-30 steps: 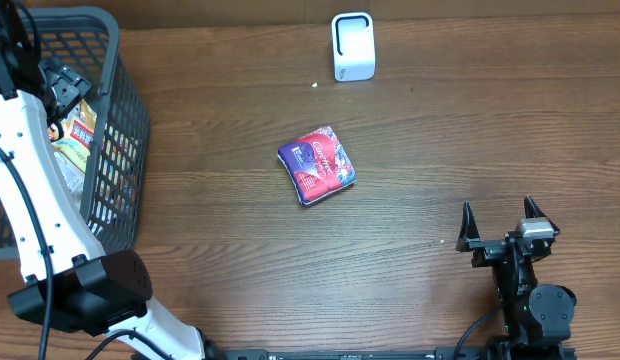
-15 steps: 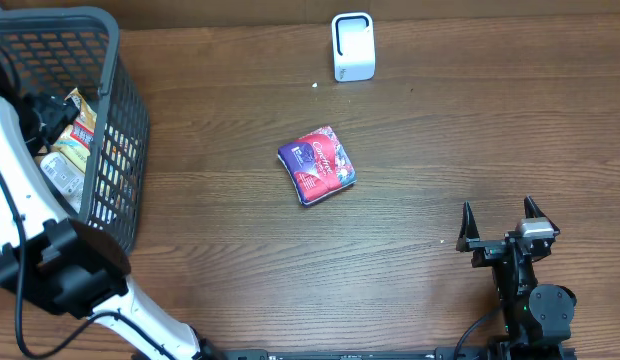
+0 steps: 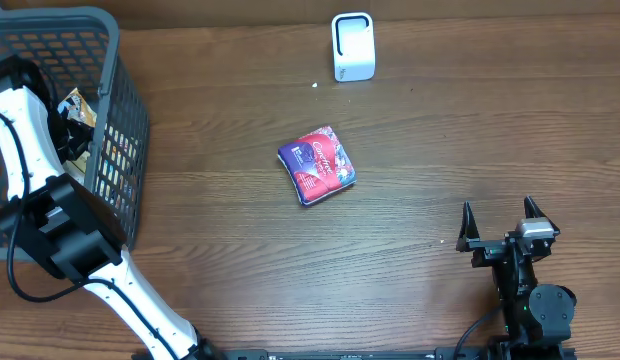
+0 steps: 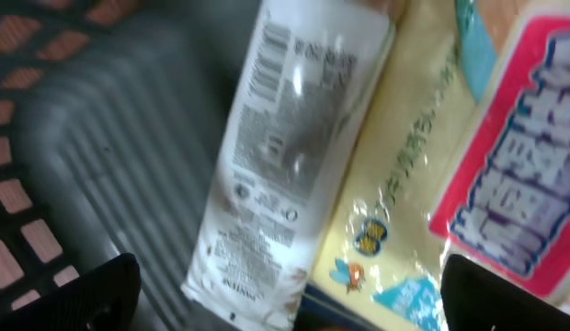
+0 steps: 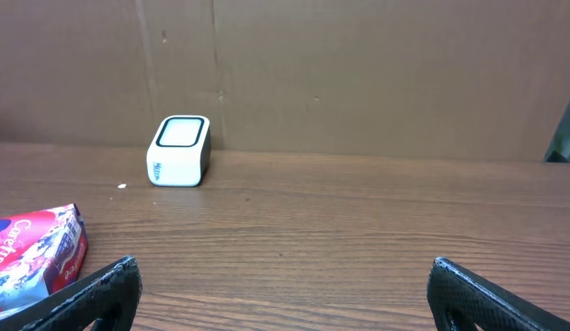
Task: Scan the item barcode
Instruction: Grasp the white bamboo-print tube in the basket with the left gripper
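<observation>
Down at 5 o'clock above the table, nearest me, the right pincer is hovering with its jaws standing wide apart and gripping nothing. Its own camera is looking low across the wood and showing the faces of things that the top view is flattening.

In the middle of the table a red and purple packet is lying flat, well apart from both arms. White looping script is running across it, too small to read from above and cut off by the edge in the low view.

Farther back, at 12 o'clock, the white scanner is standing upright by the far edge.

At 10 o'clock the left arm is reaching down into the grey mesh basket. Only its wrist camera is showing what is in there: a white tube with blurred fine print, lying against a yellow bag, and beside that a pink-labelled pack with big blue-edged characters I cannot read. The left pincer is hanging over them, spread wide and gripping nothing.
</observation>
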Motion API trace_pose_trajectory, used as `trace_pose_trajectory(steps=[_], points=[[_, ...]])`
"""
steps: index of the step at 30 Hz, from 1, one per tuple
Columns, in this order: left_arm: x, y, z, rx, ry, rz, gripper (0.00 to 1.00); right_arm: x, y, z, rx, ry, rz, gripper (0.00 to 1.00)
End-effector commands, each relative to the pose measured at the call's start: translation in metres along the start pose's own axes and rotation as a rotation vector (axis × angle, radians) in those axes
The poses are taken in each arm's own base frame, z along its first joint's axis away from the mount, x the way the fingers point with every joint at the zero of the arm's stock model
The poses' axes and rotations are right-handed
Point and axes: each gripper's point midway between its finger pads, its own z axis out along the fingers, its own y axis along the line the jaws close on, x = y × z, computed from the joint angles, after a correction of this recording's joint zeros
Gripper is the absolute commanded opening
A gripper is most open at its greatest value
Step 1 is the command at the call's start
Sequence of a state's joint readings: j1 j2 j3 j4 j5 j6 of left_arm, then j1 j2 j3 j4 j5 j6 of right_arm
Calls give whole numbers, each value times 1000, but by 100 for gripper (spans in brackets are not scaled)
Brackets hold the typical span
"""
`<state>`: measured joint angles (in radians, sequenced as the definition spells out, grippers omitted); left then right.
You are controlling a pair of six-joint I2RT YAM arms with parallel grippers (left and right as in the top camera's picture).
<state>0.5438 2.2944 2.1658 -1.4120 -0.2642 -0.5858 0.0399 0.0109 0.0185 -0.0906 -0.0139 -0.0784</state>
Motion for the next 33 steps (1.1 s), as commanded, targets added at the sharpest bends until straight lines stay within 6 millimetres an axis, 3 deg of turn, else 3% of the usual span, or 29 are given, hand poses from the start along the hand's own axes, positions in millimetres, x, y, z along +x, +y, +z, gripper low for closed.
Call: trace_pose_trajectory(steps=[1, 9, 22, 28, 33], points=[[-6, 2, 17, -58, -17, -43, 95, 2, -2, 0, 12, -4, -1, 100], [-7, 2, 32, -91, -14, -37, 93, 2, -2, 0, 12, -3, -1, 100], [8, 2, 72, -165, 69, -3, 83, 2, -2, 0, 12, -3, -1, 100], [3, 36, 64, -351, 12, -19, 73, 2, -2, 0, 11, -4, -1, 100], [3, 38, 63, -361, 7, -25, 68, 2, -2, 0, 12, -4, -1, 100]])
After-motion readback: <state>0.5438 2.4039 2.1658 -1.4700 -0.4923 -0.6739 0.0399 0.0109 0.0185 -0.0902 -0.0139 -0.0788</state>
